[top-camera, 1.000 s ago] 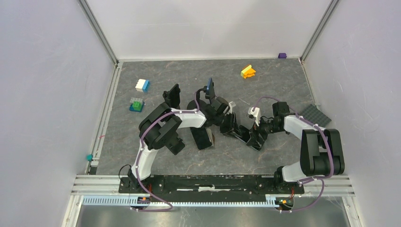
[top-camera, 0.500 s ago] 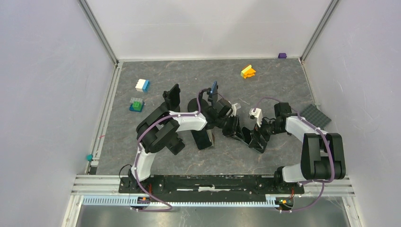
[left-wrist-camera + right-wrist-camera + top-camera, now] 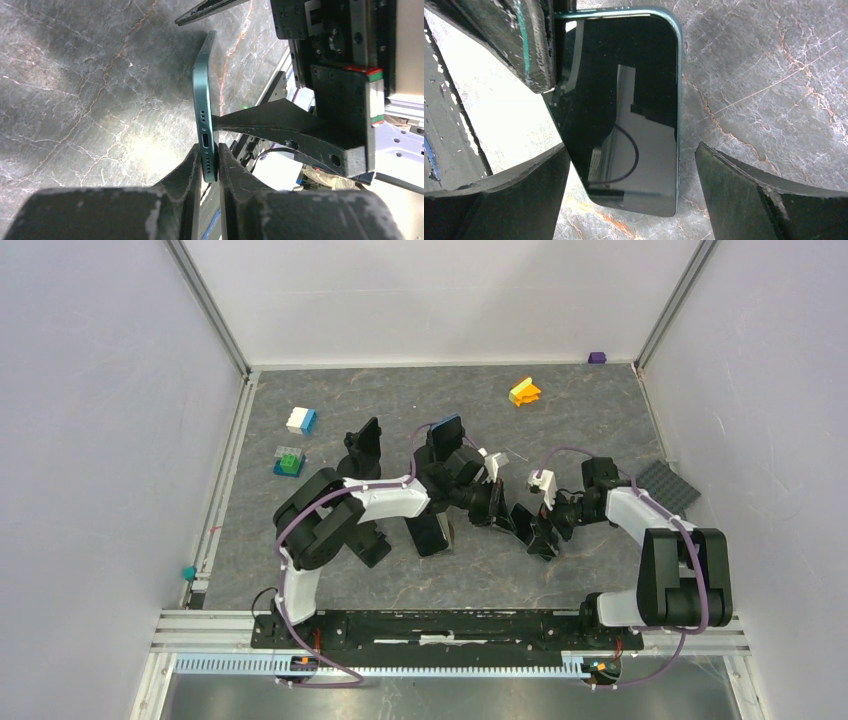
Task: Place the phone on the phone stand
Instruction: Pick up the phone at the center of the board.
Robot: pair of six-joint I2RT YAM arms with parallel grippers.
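- The left gripper [image 3: 209, 151] was clenched on the phone [image 3: 202, 100], its two fingers pinching the end that carries the port and speaker holes
- The phone, teal at the edge and dark on the screen, was held on its edge over the grey marbled table [image 3: 590, 430], about mid-table
- The right gripper [image 3: 631, 149] was released, its jaws spread wide to either side of the phone's screen
- One right finger stood clear of the phone; whether the other touched it could not be told
- In the right wrist view a left finger covered one top corner of the phone
- To the left and a little farther back, the black stand [image 3: 364, 444] stood alone, well apart from the phone and from both grippers
- A green brick [image 3: 289, 461] on a blue base lay left of the stand
- A dark grey plate [image 3: 667, 483] lay at the table's right side, beside the right arm
- Farther back, a white-and-blue brick [image 3: 301, 419] lay on the left
- A yellow-and-orange brick [image 3: 524, 391] lay right of centre
- Farthest, a small purple piece [image 3: 597, 357] sat by the back right corner
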